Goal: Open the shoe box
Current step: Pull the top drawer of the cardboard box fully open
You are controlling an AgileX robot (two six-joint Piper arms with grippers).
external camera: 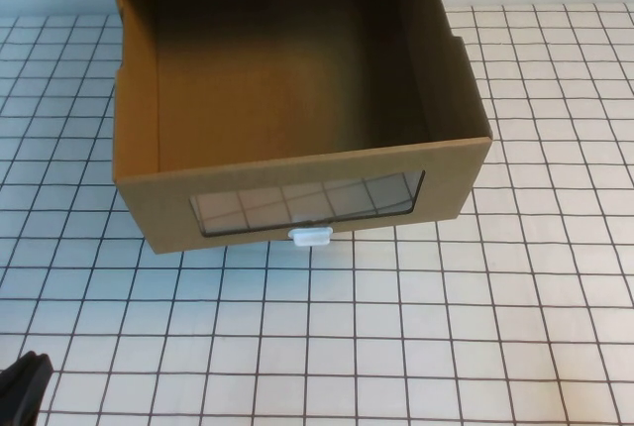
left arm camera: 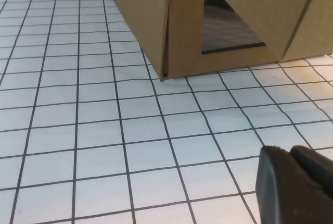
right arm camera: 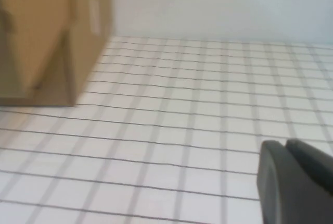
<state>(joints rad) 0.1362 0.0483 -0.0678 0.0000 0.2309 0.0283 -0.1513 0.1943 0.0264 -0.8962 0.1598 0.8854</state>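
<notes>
Shoe box [external camera: 297, 183] stands open at the far middle of the bench [external camera: 515, 347], well apart from both arms. Left fingers [left arm camera: 273, 177] sit pressed together, empty, near the bench's near-left corner. Right fingers [right arm camera: 276, 172] are closed, empty, outside the high view. The box's rear is cut off.

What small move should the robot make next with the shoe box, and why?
Probably no move on the box: keep both arms parked. The shoe box already stands open, its bare inside visible from above. The left pincer rests at the near left corner of the table; the right pincer, shut, hangs low over it, seen only from its wrist. Both are apart from the box.
</notes>
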